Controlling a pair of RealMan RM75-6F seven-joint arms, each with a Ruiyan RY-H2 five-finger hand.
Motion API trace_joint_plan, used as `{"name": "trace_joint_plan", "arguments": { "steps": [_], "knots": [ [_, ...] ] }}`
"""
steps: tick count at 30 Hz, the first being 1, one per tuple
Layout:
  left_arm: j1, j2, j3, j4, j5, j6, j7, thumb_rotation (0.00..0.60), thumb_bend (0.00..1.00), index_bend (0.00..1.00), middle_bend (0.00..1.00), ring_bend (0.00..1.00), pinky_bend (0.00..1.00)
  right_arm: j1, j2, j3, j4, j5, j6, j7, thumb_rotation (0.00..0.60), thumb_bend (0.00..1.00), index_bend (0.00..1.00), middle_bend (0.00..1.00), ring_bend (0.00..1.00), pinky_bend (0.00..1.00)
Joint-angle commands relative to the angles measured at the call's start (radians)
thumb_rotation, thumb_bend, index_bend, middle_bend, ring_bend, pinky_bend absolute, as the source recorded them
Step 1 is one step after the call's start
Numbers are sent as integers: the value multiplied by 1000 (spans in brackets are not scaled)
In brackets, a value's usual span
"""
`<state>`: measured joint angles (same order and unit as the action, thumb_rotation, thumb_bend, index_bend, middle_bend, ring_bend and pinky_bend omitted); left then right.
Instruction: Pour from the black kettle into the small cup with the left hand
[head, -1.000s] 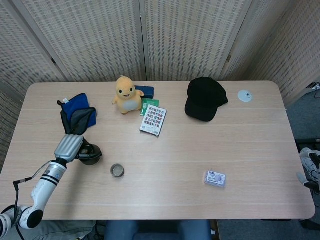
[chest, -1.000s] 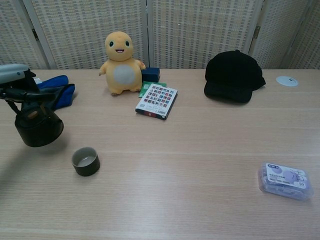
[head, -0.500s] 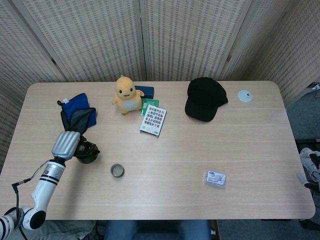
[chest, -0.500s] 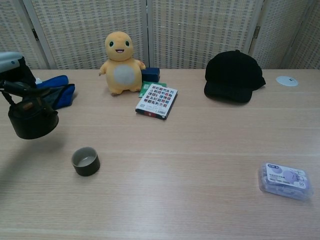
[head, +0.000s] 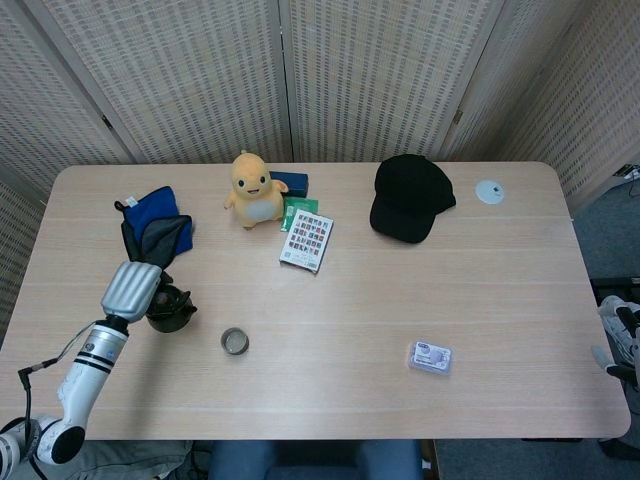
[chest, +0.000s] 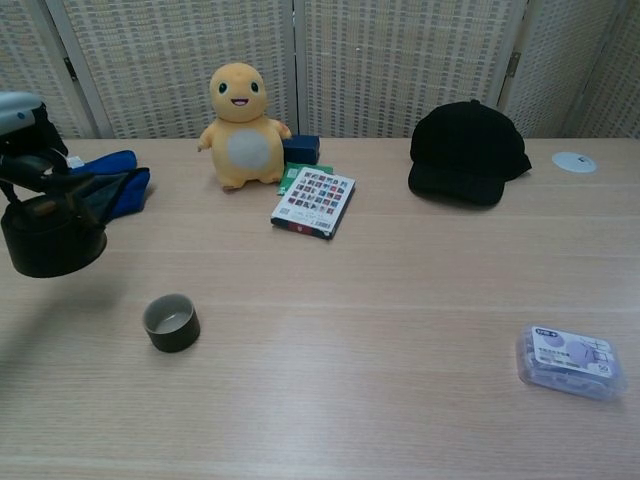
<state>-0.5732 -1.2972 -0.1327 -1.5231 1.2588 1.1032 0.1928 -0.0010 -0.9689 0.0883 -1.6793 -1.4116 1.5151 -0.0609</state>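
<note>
At the bench's (head: 420, 290) left edge, the left hand (head: 132, 290) grips the black kettle (chest: 50, 232) by its handle, lifted off the wood, up and left of the small cup (chest: 171, 322). The chest view shows the handle loop; the head view shows the forearm. The right hand appears nowhere.

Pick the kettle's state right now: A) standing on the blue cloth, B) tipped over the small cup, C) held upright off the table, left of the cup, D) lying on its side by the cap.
C: the left hand holds the black kettle upright above the table, left of the small cup.
</note>
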Motion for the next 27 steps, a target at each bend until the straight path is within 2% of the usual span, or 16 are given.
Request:
{"name": "trace_joint_plan", "arguments": {
  "steps": [1,9,27],
  "knots": [
    [3,4,4,-8,18,12,8,347,333,1000,1000,958,408,0,-1,-1,1,0,-1,1,600,170,381,384,315,384],
    [6,11,11,-38,49,26,25,346,333,1000,1000,958,472,-5,1,-2,0,-1,6,3,600,170,381,384,314,384],
    [-15,-27,28,-89,94,14,110,335,333,1000,1000,958,472,-6,4,3,13,-16,21,15,600,169,381,384,315,384]
  ]
}}
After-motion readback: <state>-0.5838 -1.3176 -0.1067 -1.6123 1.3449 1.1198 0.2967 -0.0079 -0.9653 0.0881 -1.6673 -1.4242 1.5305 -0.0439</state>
